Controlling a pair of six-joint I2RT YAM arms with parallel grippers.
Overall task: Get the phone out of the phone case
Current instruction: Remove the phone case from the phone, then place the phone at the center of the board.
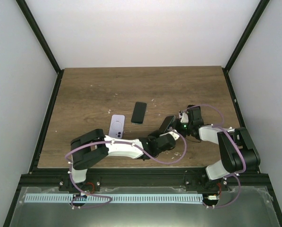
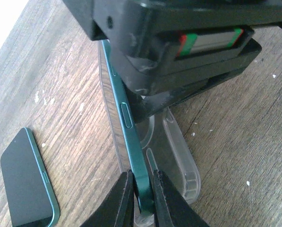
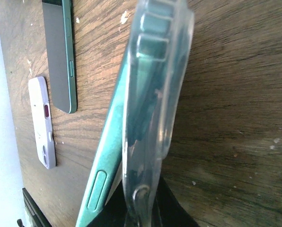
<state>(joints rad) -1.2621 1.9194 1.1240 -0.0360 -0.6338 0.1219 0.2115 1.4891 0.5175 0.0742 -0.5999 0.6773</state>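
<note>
A dark green phone (image 1: 167, 124) stands on edge above the table, partly out of its clear case. In the left wrist view my left gripper (image 2: 143, 183) is shut on the phone's green edge (image 2: 134, 146), and the clear case (image 2: 181, 158) hangs away to its right. In the right wrist view my right gripper (image 3: 145, 216) is shut on the clear case (image 3: 152, 80), with the phone (image 3: 100, 170) leaning out to its left. In the top view the left gripper (image 1: 168, 133) and the right gripper (image 1: 181, 124) meet at the phone, right of the table's middle.
A second dark green phone (image 1: 139, 112) lies flat on the wooden table (image 1: 89, 94), also in the left wrist view (image 2: 25, 184) and the right wrist view (image 3: 60, 52). A lilac phone (image 1: 116, 126) lies left of it, also in the right wrist view (image 3: 42, 123).
</note>
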